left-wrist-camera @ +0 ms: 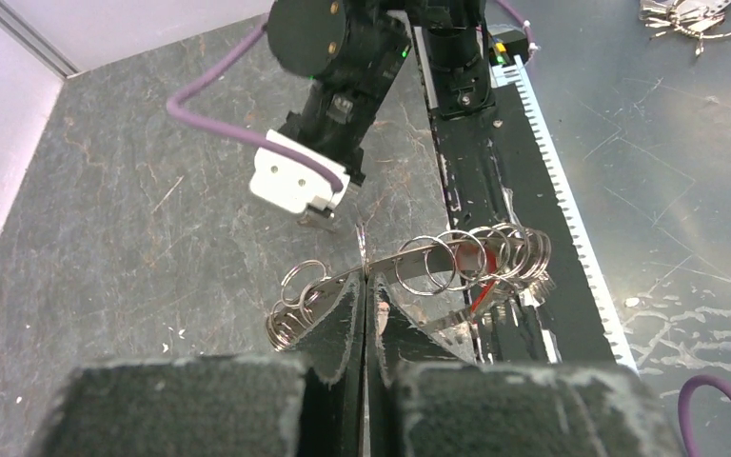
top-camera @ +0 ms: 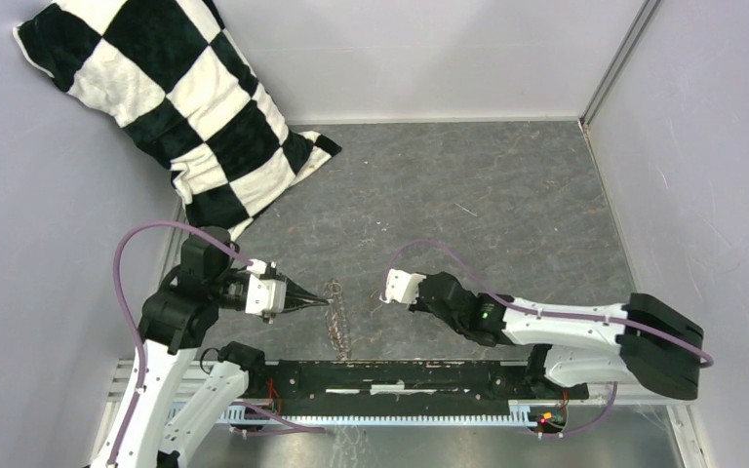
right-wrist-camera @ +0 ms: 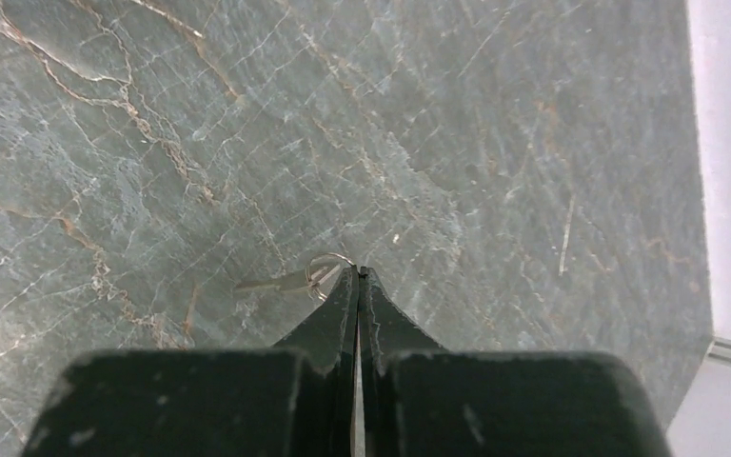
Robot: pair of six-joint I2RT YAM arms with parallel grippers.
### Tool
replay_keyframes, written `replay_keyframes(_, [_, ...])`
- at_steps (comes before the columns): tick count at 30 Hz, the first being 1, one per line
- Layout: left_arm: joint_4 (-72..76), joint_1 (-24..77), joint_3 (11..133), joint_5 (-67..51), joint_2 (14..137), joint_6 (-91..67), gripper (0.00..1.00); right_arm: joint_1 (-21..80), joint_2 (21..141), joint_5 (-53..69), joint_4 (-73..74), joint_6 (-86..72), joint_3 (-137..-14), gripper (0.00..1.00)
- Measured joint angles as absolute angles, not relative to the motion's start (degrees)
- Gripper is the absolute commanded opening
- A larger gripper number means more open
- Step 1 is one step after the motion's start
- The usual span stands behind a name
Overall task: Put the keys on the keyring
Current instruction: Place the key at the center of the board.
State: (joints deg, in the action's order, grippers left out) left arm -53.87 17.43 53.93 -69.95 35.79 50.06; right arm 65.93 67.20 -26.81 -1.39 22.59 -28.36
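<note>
Two robot arms reach out over a scuffed grey table (top-camera: 507,185). The left gripper (left-wrist-camera: 366,276) has its claws pressed together on the keyring (left-wrist-camera: 457,255), pinching the band that carries a row of silver rings. The chain trails from the tips toward the arms' bases, and its small red tag (left-wrist-camera: 477,288) hangs among the rings.

Well below it and off to the right, facing its way, the right gripper (right-wrist-camera: 359,271) is also clamped shut. Its tips nip the little loop at the head of the key (right-wrist-camera: 276,282), whose blade pokes out to one side close above the stone-patterned surface. Whether the key touches the table cannot be told.

A black-and-white chequered pillow (top-camera: 185,107) leans in the far left corner, well apart from both arms.
</note>
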Motion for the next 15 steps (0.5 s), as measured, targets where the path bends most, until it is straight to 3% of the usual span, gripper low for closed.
replay_keyframes(15, [-53.95,17.43,55.37,-70.57,32.56,50.04,0.02,57.45,82.08,-12.29,-7.25,19.70,-34.81,0.00])
